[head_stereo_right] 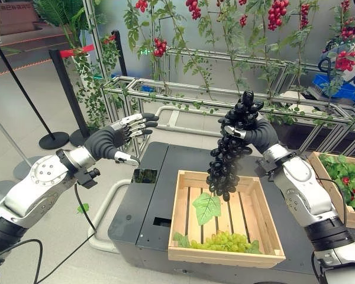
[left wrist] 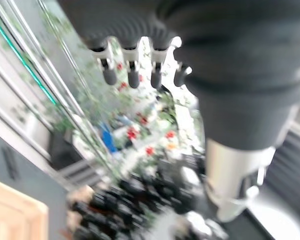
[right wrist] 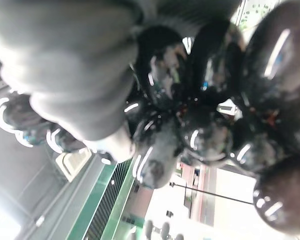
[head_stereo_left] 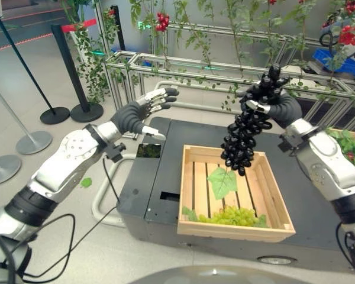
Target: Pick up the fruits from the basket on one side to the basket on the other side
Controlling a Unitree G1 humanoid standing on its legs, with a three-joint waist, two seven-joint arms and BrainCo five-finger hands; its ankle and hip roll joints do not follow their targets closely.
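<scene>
Left eye view: a metal trellis frame [head_stereo_left: 225, 74] hung with green vines [head_stereo_left: 195, 35] and red berry clusters [head_stereo_left: 162, 22] crosses the far side of the scene; two black stanchion posts [head_stereo_left: 74, 71] with a red belt [head_stereo_left: 80, 25] stand at the far left on the floor. A dark platform [head_stereo_left: 148, 183] occupies the centre and carries one wooden crate [head_stereo_left: 236, 228] with a slatted bottom. The crate holds one bunch of green grapes [head_stereo_left: 232, 216] at its near edge and one loose green leaf [head_stereo_left: 223, 181] on the slats. A second wooden basket [head_stereo_right: 343, 204], at the far right, contains green leaves and some red fruit. The right hand [head_stereo_left: 271, 102] has its fingers closed round the top of one bunch of black grapes [head_stereo_left: 242, 139], which hangs in the air above the far part of the crate, apart from its contents. The left hand [head_stereo_left: 143, 112] hovers to the left of the platform with fingers spread and relaxed, holding nothing.
</scene>
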